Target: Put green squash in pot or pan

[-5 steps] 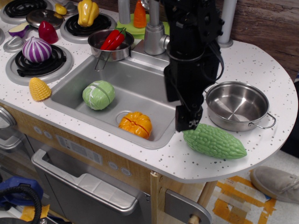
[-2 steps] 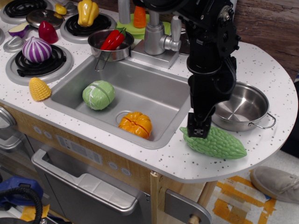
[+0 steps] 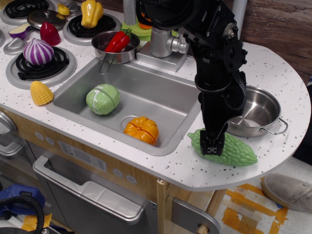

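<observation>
A: Landmark is the sink. What's sitting where, biggest first?

B: Counter is wrapping around the sink. The black arm is reaching down just right of the sink's right wall. Pan is sitting right of the sink, partly hidden behind the arm. Squash is lying flat on the counter off the sink's front right corner, just in front of the pan, pointed end aiming away from the sink.

A: Inside the sink?

B: Cabbage at the left side, orange pumpkin near the front wall. Small pot with a red pepper in it is sitting on the back rim of the sink.

A: Claw?

B: Gripper is pressing down over the squash's fat end, the end nearest the sink. Can't tell how far the jaws are standing apart, or whether they're pinching yet. Squash isn't looking lifted.

A: Step?

B: I'm calling it the grasp: gripper is at the squash, nothing is in the pan.

A: Next move?

B: My guess: closing firmly across the fat end, lifting clear of the pan's rim, carrying it back away from the counter edge, then releasing over the pan. The squash is about as long as the pan is wide, so centering is mattering.
</observation>
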`<act>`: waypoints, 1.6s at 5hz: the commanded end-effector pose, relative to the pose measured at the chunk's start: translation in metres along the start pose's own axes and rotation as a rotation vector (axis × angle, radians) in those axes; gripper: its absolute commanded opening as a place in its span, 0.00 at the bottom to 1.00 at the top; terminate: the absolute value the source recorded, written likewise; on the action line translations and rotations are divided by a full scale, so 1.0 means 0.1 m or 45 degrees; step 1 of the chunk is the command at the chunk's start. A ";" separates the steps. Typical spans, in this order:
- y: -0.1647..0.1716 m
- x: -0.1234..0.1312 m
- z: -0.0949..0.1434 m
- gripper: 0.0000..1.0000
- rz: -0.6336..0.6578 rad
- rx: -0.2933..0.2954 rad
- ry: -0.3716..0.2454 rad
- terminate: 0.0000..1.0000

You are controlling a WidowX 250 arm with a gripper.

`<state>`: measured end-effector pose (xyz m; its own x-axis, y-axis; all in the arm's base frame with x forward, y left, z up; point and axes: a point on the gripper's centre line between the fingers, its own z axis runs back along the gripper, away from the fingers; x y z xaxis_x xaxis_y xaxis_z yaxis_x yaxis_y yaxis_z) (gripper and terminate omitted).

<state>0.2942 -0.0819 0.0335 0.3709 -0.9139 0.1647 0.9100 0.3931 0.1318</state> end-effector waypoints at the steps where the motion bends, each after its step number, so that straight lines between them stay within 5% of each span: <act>1: 0.01 0.02 -0.04 1.00 -0.005 0.052 -0.031 0.00; 3: -0.01 0.00 -0.19 1.00 0.024 0.078 -0.073 0.00; 4: 0.00 0.02 -0.16 0.00 0.019 0.085 -0.066 0.00; 5: 0.03 0.08 0.08 0.00 0.024 0.083 -0.041 0.00; 7: 0.36 0.08 0.61 0.00 0.058 0.204 -0.016 0.00; 8: 0.64 0.07 0.68 0.00 0.037 0.304 0.043 0.00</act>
<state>0.3476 -0.0549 0.0898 0.3942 -0.9109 0.1221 0.8424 0.4113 0.3481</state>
